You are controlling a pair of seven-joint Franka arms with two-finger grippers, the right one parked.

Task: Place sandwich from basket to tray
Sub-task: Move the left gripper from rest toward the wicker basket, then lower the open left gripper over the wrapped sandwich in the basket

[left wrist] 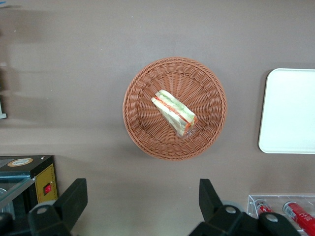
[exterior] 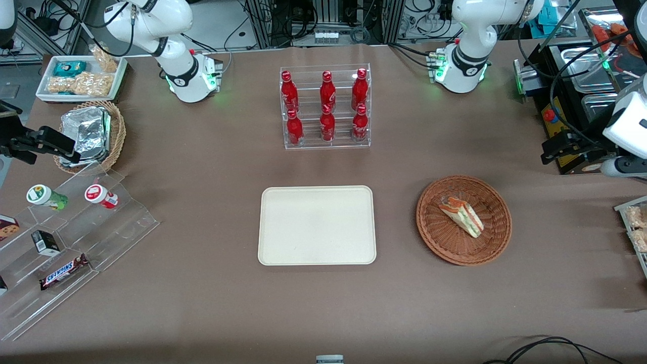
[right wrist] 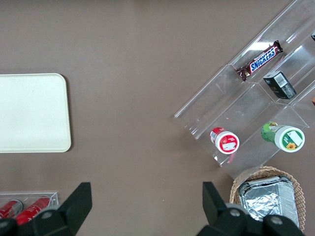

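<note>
Front view: a wrapped wedge sandwich (exterior: 461, 216) lies in a reddish-brown wicker basket (exterior: 434, 232) on the brown tabletop (exterior: 202, 293). Beside the basket, toward the parked arm's end, sits an empty cream tray (exterior: 317, 255). The hand (exterior: 558, 148) hangs above the tabletop, farther from the camera than the basket.

Left wrist view: the hand (left wrist: 140, 199) is spread wide and empty, well above the basket (left wrist: 142, 132); the sandwich (left wrist: 173, 111) lies diagonally. To grip well, it should probably centre over the basket, turn to close across the wedge's flat faces, then descend.

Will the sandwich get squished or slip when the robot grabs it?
Probably squishy: the sandwich shows soft bread layers. Its clear wrap may be slippery. It lies flat in the basket, so it shouldn't roll. The open gripper hovers above.
</note>
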